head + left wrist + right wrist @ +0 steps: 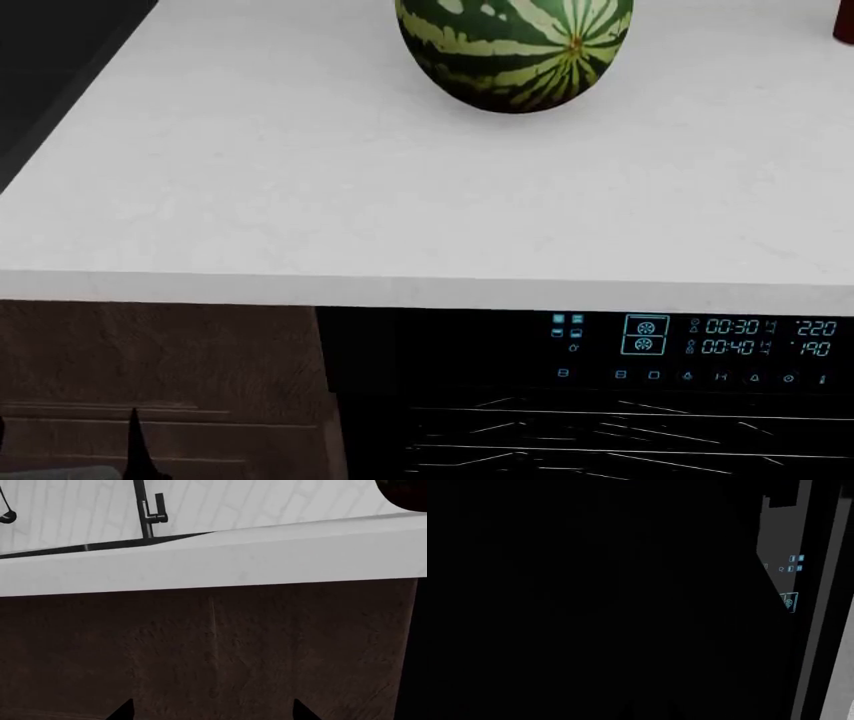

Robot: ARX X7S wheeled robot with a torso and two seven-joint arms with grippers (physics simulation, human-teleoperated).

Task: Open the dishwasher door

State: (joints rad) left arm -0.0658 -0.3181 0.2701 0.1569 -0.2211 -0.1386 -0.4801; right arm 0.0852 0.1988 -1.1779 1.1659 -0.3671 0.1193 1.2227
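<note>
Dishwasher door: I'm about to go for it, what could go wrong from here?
1. The right wrist view is almost all black; only some cyan control icons, grey panel edges and a bit of pale countertop show. No handle is visible, so a reach would be nearly blind.
2. The left hand faces the brown cabinet door, not the dishwasher door; closing there might grab the wrong panel.
3. The watermelon on the countertop might roll if the counter gets bumped.

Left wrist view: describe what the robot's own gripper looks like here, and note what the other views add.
Only two black, pointed fingertips of the left gripper show, plain, without markings or cables. The head view shows one dark pointed tip low at left. The right wrist view is too dark to show a gripper.
</note>
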